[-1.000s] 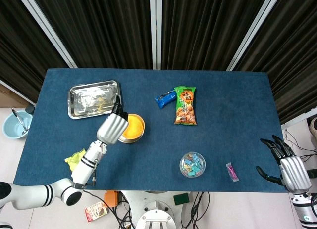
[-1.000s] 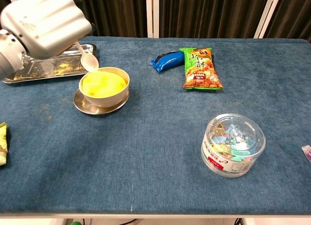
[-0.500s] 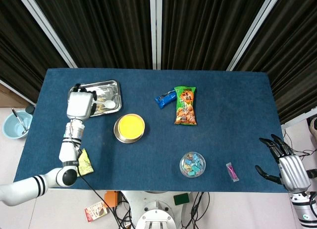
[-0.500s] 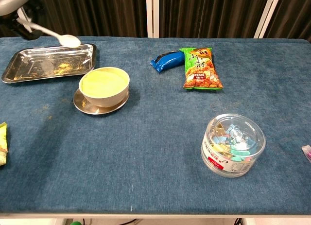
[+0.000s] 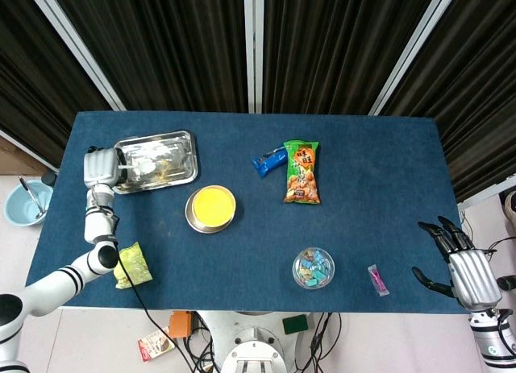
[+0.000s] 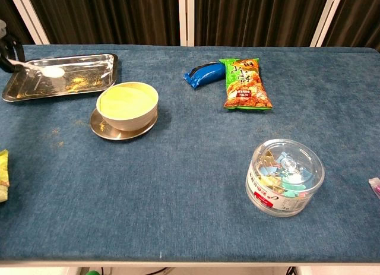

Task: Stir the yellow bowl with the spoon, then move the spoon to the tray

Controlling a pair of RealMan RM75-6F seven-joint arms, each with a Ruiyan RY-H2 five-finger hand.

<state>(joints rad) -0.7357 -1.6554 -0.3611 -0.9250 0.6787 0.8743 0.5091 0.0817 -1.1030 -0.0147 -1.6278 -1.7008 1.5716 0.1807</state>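
1. The blue table (image 5: 387,196) carries everything, seen from above in the head view and from the front in the chest view.
2. The steel tray (image 5: 181,167) lies at the table's far left corner; food crumbs speckle its floor.
3. The left hand (image 5: 100,166) sits just off the tray's left edge, fingers curled around the spoon's handle.
4. The right hand (image 5: 466,270) hovers past the table's near right corner, holding nothing, fingers spread wide.
5. The yellow bowl (image 6: 127,104) stands on a metal saucer (image 6: 104,127), near the tray and apart from it.
6. A green snack bag (image 5: 301,171) lies mid-table, touching a blue packet (image 5: 267,160) on its left.
7. A clear round tub (image 6: 284,176) of coloured clips stands toward the near right.
8. The spoon (image 6: 48,71) has its white bowl end held over the tray, handle running left to the hand.
9. A yellow-green wrapper (image 5: 131,264) lies at the near left edge.
10. A small pink item (image 5: 376,279) lies right of the tub.
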